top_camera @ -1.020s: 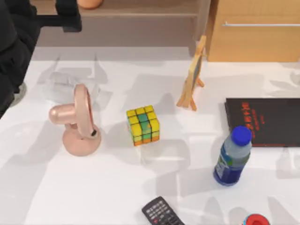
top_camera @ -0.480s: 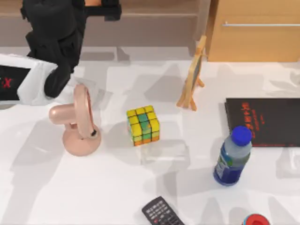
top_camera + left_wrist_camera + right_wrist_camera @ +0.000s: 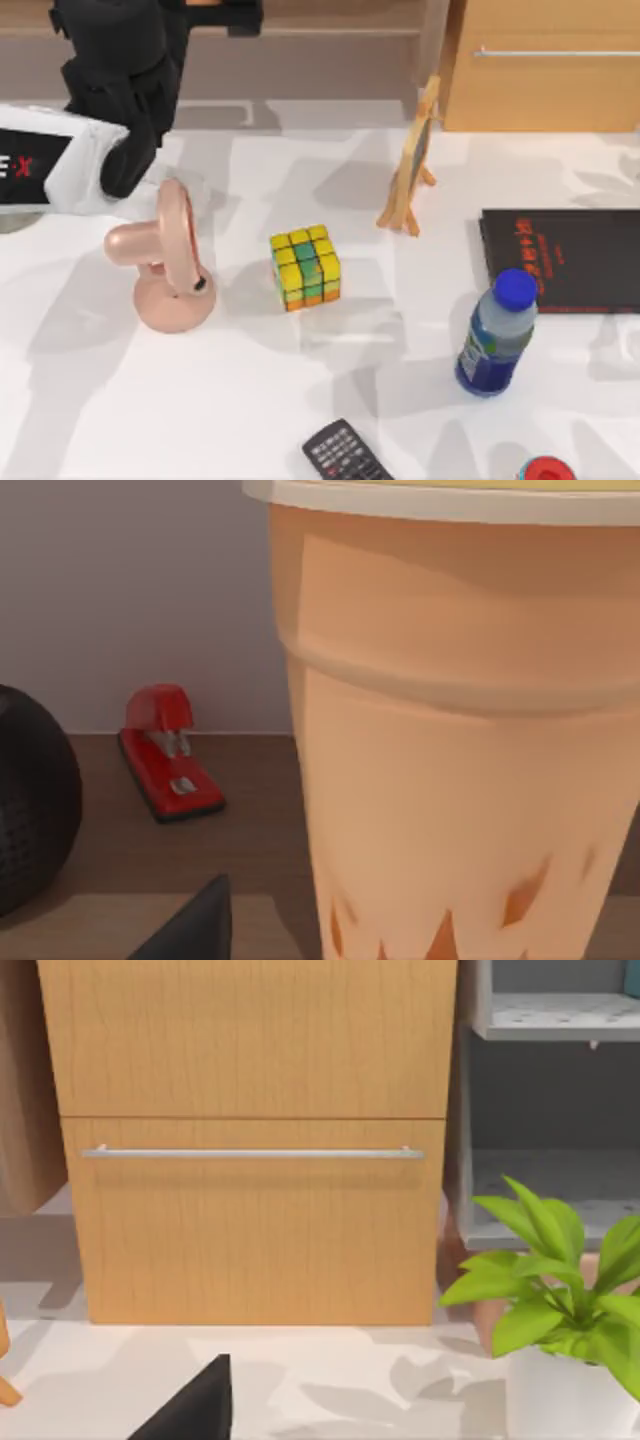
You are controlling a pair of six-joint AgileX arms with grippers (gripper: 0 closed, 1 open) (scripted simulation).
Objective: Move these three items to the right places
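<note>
**One item at the shelf, the cube not yet moved**

My left arm (image 3: 110, 90) reaches over the far left corner of the tabletop (image 3: 250, 400) toward the wooden shelf (image 3: 330, 25) that runs along the far edge. Its wrist camera sits very close to the tall peach-orange tapered vase (image 3: 450, 730), which stands upright on the brown shelf board with a red stapler (image 3: 168, 750) lying beside it and a black rounded object (image 3: 30, 800) farther out on the same side. I cannot tell whether this gripper is holding the vase or has let go, since the fingers are not clear to me. My judgement is that the vase is at or very near its place on the shelf.

The yellow-green-orange puzzle cube (image 3: 305, 266) sits near the middle of the tabletop, just beside the pink desk fan (image 3: 165, 260), untouched, so I count it as left to do. I can find no light-blue book among these views, so I cannot say where it stands.

My right arm looks at a wooden drawer cabinet (image 3: 255, 1140) and a potted plant (image 3: 560, 1290); I cannot tell its gripper's state.

Other things on the tabletop: a small wooden easel (image 3: 412, 160), a black book with red lettering (image 3: 565, 258) at the right edge, a blue-capped bottle (image 3: 497, 335) and a remote control (image 3: 345, 455) at the near edge.
</note>
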